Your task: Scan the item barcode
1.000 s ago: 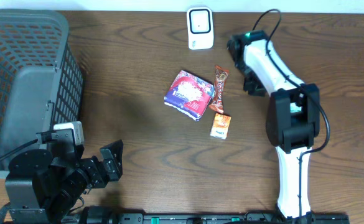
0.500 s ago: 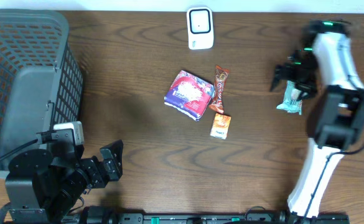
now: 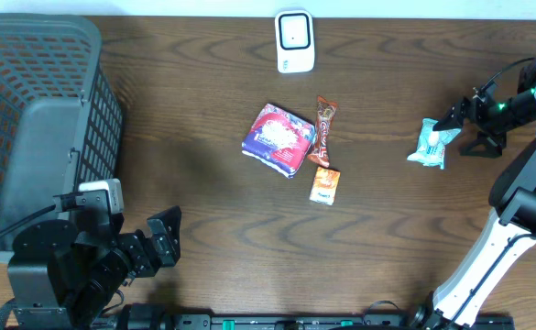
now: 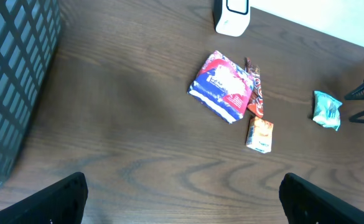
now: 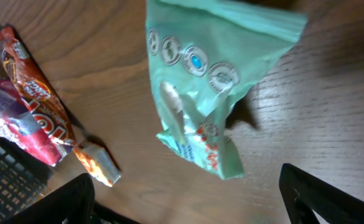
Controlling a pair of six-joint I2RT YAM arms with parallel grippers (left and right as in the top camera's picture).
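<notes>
Your right gripper (image 3: 458, 134) stands wide open and holds nothing. The teal packet (image 3: 430, 144) lies flat on the bench (image 3: 203, 82) just beyond its fingertips, near the right edge. It is well apart from the white scanner (image 3: 294, 40) at the far edge. Mid-bench, a red and blue pouch (image 3: 278, 137), a brown snack bar (image 3: 322, 131) and a small orange packet (image 3: 323, 185) sit close together. Your left gripper (image 4: 182, 199) is also spread wide and empty — it hangs over the near left of the bench, beside the grey basket (image 3: 38, 119).
</notes>
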